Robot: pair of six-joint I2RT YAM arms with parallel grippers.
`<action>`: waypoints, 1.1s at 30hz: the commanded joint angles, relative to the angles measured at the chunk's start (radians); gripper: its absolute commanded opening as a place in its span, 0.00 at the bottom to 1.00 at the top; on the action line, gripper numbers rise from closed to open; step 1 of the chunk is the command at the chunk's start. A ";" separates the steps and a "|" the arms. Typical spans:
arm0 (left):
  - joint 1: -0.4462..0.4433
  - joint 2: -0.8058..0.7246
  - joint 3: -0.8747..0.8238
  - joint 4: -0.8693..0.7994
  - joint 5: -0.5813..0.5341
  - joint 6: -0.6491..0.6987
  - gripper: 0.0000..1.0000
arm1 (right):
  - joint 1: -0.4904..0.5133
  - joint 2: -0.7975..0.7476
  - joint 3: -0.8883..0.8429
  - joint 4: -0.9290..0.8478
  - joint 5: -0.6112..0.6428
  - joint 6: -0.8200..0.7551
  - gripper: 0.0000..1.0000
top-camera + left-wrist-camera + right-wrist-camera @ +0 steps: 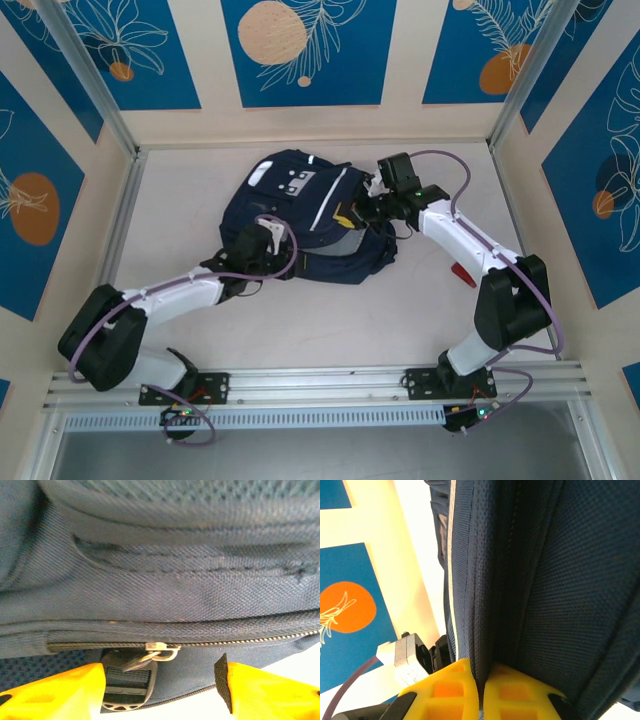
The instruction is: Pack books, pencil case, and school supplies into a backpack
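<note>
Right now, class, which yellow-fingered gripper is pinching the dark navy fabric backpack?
The right gripper: shut on a backpack fold. The left gripper stands open before the silver zipper pull.

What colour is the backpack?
Dark navy backpack with thin white stripes; best seen from the top camera.

One backpack [310, 215]. Two grippers: left gripper [160, 680], right gripper [481, 680]. One zipper pull [161, 652] and one black buckle [125, 690] just ahead of the left gripper. One small red thing [463, 273] well behind the right gripper.
</note>
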 commanded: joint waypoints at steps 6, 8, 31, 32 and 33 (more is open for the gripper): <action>0.061 -0.063 -0.030 0.052 0.093 -0.006 0.54 | -0.008 -0.014 0.097 0.056 -0.091 0.035 0.00; 0.064 -0.048 -0.029 0.074 0.135 0.004 0.45 | -0.008 -0.013 0.104 0.062 -0.102 0.041 0.00; 0.100 -0.060 -0.077 0.171 0.214 0.166 0.22 | -0.009 -0.005 0.114 0.054 -0.103 0.051 0.00; 0.101 -0.057 -0.081 0.177 0.209 0.166 0.26 | -0.010 -0.005 0.113 0.053 -0.103 0.051 0.00; 0.103 -0.055 -0.082 0.183 0.206 0.166 0.29 | -0.010 -0.004 0.113 0.053 -0.103 0.052 0.00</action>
